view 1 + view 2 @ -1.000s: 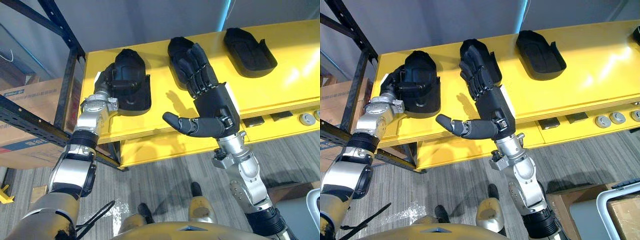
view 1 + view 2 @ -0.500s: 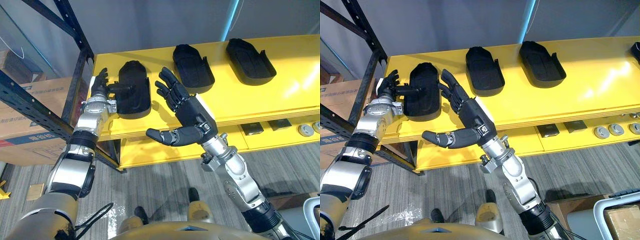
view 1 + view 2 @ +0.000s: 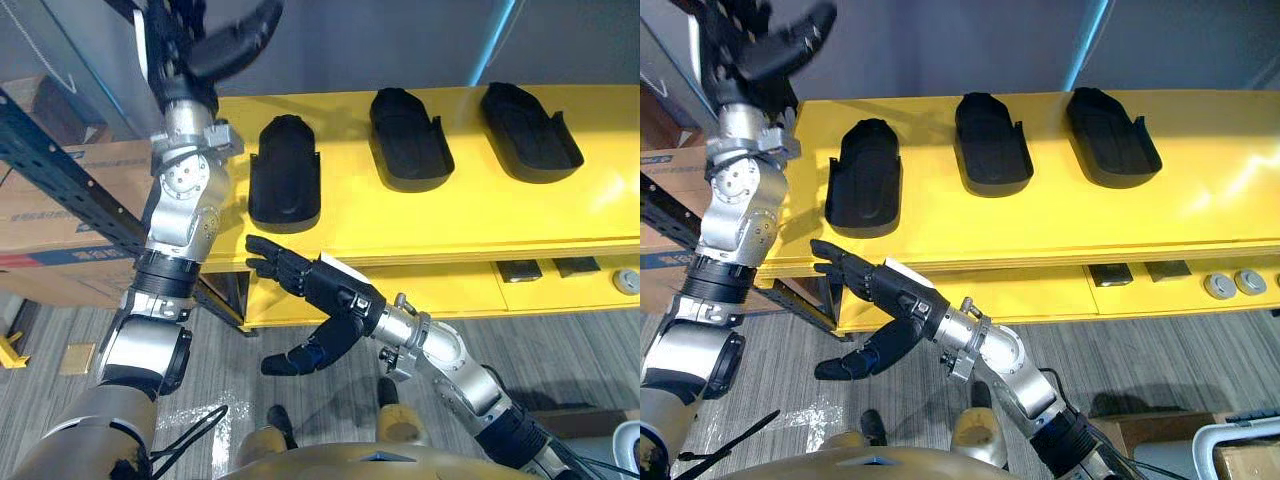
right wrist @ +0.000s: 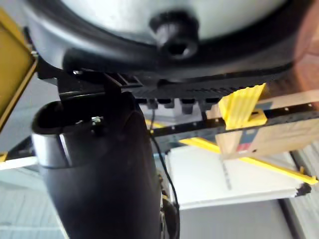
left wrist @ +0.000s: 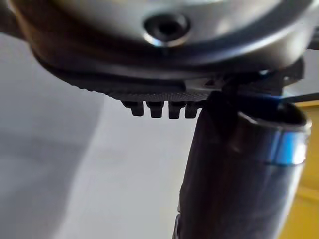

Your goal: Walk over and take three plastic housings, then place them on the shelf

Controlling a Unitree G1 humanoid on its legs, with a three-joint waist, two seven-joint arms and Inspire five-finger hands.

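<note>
Three black plastic housings lie in a row on the yellow shelf: the left housing, the middle housing and the right housing. Neither hand touches them. My left hand is raised high above the shelf's left end, open, thumb sticking out and nothing in it. My right hand hangs below the shelf's front edge, under the left housing, open with fingers spread and empty. In the right eye view the left housing lies just above my right hand.
A dark blue metal rack stands at the left with cardboard boxes behind it. A lower yellow tier carries small round and flat parts. Grey carpet lies below. A white bin corner sits at the lower right.
My left hand has left the left housing and risen well above the shelf. My right hand has dropped from over the shelf to below its front edge. The camera has shifted.
</note>
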